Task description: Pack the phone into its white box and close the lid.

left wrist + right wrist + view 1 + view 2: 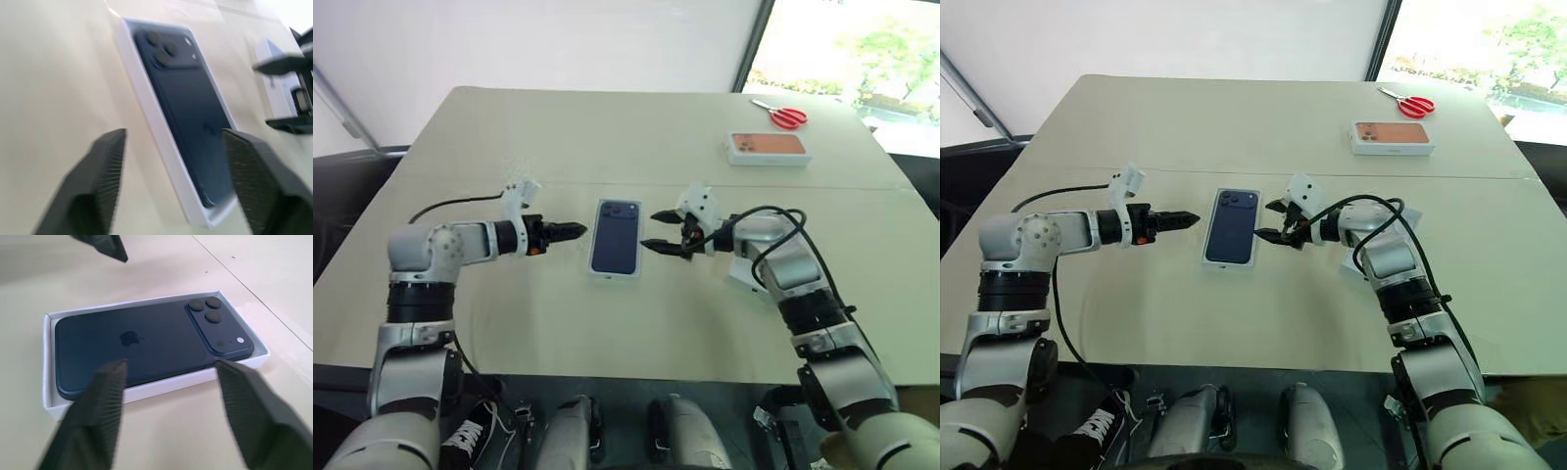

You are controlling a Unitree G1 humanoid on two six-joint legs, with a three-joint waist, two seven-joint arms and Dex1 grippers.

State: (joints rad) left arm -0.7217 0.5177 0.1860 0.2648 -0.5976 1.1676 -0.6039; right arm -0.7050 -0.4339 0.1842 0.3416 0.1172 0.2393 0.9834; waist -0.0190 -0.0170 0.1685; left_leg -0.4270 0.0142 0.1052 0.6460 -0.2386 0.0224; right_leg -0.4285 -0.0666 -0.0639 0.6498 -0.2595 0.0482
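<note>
Phone: The phone (142, 342) lies back up inside the white box (47, 396), camera cluster toward the far end. In the right wrist view it sits close to the top of the walls, and you should judge it as possibly not fully seated.

White box: It rests near the middle of the surface (607, 127), between your two claws and touching neither.

Left claw: Your left claw (576, 232) hangs just beside the box's left long side, empty. The left wrist view shows its fingers (105, 166) parted with nothing between them.

Right claw: Your right claw (660, 231) hangs just beside the box's right long side, fingers spread, holding nothing.

Lid: I cannot identify it with certainty. A white object (744, 274) lies partly hidden behind your right forearm; that may be it.

Other items: A box printed with an orange phone (768, 148) and red-handled scissors (781, 115) lie at the far right, well apart from the work.

Progress: In my judgement the packing step looks done and the closing step is not yet begun.

Risk 1: If you swing the right arm back for the white object, the trailing cable or forearm may sweep it off the surface edge.

Risk 2: Either claw moving inward could nudge the light box and skew it.

Risk 3: If the phone rides high, a lid pressed on at a tilt may jam on one wall.

Risk 4: You might pick up the orange-printed box in error.
</note>
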